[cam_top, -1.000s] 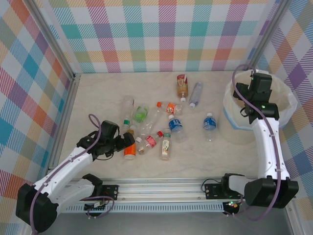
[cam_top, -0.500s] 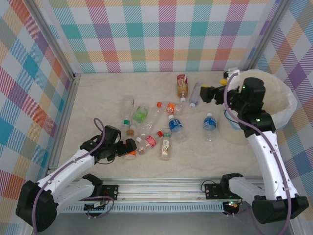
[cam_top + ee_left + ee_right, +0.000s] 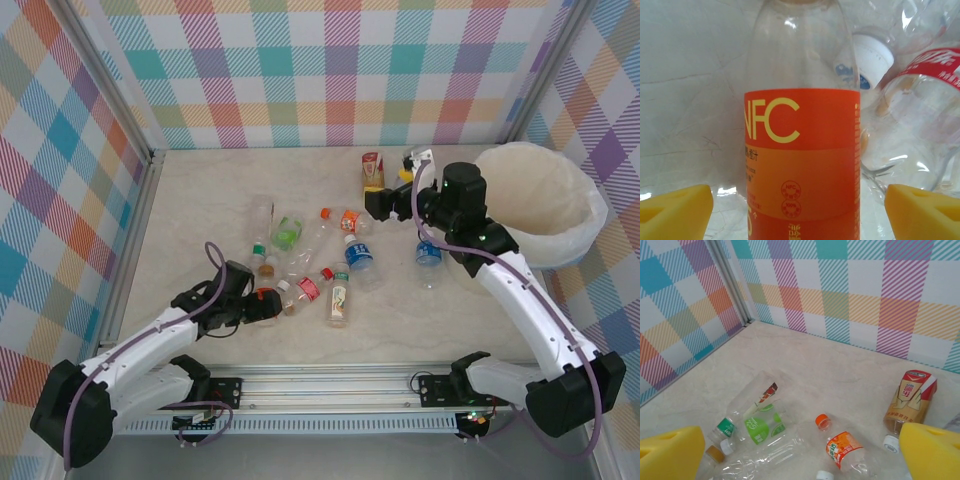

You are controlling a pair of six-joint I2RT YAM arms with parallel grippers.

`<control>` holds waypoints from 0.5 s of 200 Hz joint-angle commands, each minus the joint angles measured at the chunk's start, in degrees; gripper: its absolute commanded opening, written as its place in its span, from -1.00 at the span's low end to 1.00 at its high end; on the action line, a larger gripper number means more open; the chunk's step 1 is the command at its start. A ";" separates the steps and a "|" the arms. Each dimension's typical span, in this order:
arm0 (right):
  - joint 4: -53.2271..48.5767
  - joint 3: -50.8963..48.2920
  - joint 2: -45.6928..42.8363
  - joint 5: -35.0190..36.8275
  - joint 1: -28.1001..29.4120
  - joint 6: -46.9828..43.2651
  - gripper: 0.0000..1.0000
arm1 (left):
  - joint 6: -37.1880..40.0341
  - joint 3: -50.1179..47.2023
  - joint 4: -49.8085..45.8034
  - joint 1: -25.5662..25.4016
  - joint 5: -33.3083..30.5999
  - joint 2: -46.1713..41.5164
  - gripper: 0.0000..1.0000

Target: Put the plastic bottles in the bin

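The left gripper (image 3: 262, 305) lay low on the table (image 3: 200, 190) at the near-left end of the scatter of plastic bottles (image 3: 330, 250). In the left wrist view its yellow fingers (image 3: 675, 212) were spread, one on each side of an orange-labelled bottle (image 3: 802, 165) marked NFC, with a gap of table showing between each finger and the bottle's clear wall. Just to the right of that bottle lay a white cap (image 3: 867, 60) and a red-labelled bottle (image 3: 935, 65), both close against it. The right gripper (image 3: 380, 203) hung above the far part of the scatter, beside a tan-labelled bottle (image 3: 373, 175), with its arm reaching leftward from the bin (image 3: 585, 235). In the right wrist view its fingers (image 3: 670, 455) were spread wide with nothing between them, and below them lay a green-labelled bottle (image 3: 760, 427), a bottle with an orange cap and orange label (image 3: 842, 447), and the tan-labelled one near the checked wall (image 3: 865, 285). The bottles in view lay on their sides across the middle of the table, a blue-labelled one and a clear one nearest the bin. The bin stood at the far right corner, lined in white, well apart from the left gripper.
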 commanded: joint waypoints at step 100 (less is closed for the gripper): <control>0.37 -1.55 -1.90 6.38 0.31 2.91 0.99 | 2.33 -1.62 3.34 -2.91 -2.55 7.52 0.46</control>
